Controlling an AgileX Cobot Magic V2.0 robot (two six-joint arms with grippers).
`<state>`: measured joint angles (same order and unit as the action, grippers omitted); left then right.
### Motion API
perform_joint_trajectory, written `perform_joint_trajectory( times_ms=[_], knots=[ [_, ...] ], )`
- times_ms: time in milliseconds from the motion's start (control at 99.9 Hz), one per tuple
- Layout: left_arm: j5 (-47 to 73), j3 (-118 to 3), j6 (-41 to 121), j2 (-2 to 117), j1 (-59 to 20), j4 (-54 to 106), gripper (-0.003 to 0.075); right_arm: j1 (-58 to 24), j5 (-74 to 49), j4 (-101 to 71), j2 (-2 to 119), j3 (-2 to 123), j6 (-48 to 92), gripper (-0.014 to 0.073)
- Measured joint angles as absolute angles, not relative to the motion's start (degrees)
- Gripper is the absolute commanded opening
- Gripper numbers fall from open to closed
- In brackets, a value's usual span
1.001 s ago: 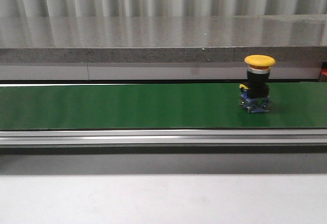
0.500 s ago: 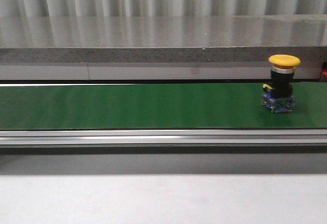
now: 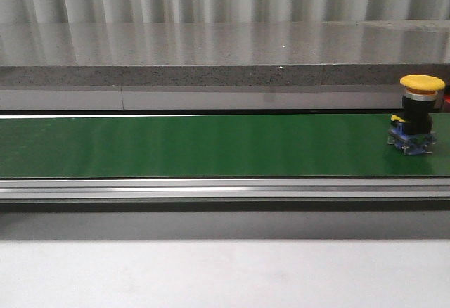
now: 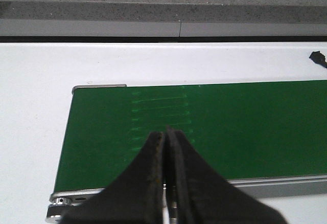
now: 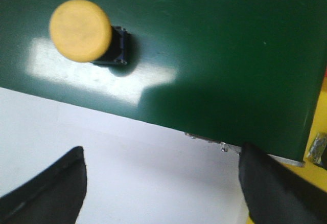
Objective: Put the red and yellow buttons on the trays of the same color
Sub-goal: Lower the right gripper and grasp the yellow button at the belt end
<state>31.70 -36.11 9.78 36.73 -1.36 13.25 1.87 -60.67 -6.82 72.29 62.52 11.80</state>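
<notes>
Neither arm shows in the front view, so only the wrist cameras tell how the claws stand. The left gripper has its dark fingers pressed together with nothing between them, hanging over the belt near one of its ends. The right gripper is spread wide; only the blurred tips of its two black fingers show, one at either side, and both are cut off by the frame.

The yellow button stands upright on the green conveyor belt, close to the belt's right end in the front view. From the side it reads as a smooth mushroom cap on a black barrel above a blue block, whose details are too small to make out. The right wrist view looks down on it instead: a round, matte yellow disc hides most of the dark body beneath, and it sits apart from the open fingers, toward the belt's near edge.

That view alone shows a yellow surface beside the belt's end, cut off at the frame edge, with a small blurred metallic item on it. The belt is flat and slightly glossy, edged by a ribbed aluminium rail. Behind it runs a speckled grey stone ledge.
</notes>
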Motion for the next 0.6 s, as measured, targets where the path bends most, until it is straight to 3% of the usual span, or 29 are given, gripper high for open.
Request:
perform_joint_trajectory(
  times_ms=[600],
  knots=[
    [31.7,-36.11,9.78,36.73,-1.36,13.25,-0.002,-3.0,-47.77,-7.07,84.77,62.52,11.8,0.0598]
  ],
)
